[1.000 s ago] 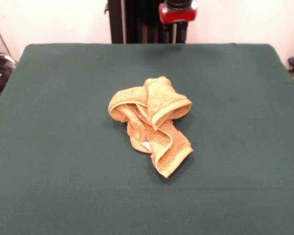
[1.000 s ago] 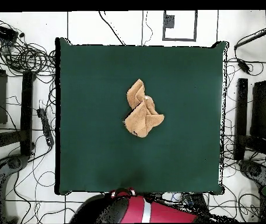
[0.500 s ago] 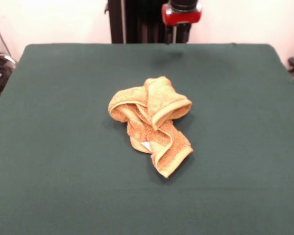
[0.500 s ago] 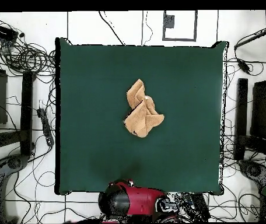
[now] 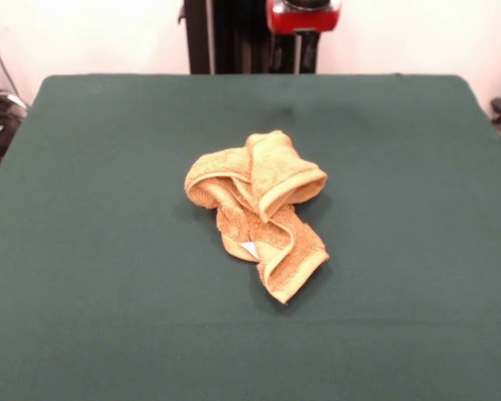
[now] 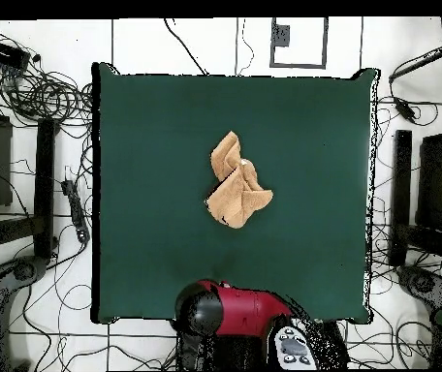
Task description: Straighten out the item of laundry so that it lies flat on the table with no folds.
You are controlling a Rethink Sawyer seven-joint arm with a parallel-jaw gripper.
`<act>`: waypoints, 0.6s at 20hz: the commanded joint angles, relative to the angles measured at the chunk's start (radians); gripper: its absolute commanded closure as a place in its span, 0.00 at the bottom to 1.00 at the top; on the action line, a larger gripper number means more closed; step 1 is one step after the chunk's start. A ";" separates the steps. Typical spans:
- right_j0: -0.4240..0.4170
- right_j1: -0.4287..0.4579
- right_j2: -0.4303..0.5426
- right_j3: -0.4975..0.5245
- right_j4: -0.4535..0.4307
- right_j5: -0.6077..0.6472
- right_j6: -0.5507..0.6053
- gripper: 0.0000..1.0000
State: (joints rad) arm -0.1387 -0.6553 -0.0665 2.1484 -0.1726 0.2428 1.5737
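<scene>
Red arm (image 6: pixel 233 312) over table (image 6: pixel 147 145) edge

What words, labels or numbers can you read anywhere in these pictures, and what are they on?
None can be read.
The small white label on the crumpled orange towel shows no legible print.
The grey panel on the red robot arm carries dark marks, too small to read.

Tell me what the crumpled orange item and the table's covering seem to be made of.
The towel looks like terry cotton: a nubby, looped pile with flatter woven bands along its edges and a small white label. It bunches in soft, thick folds. The table appears covered in dark green cloth, matte and smooth, with no shine; the exact fabric cannot be told.
</scene>
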 commanded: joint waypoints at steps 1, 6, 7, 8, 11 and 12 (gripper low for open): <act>-0.011 0.111 0.089 -0.143 0.052 -0.089 0.172 0.00; -0.013 0.219 0.092 -0.167 0.045 -0.234 0.205 0.00; -0.012 0.237 0.088 -0.170 0.040 -0.266 0.208 0.00; -0.009 0.239 0.086 -0.171 0.040 -0.278 0.209 0.00; 0.029 0.195 0.049 -0.154 0.044 -0.299 0.216 0.00; 0.043 0.186 0.036 -0.153 0.043 -0.315 0.212 0.00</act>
State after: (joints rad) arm -0.1500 -0.5170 -0.0664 2.0783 -0.1724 0.0047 1.5737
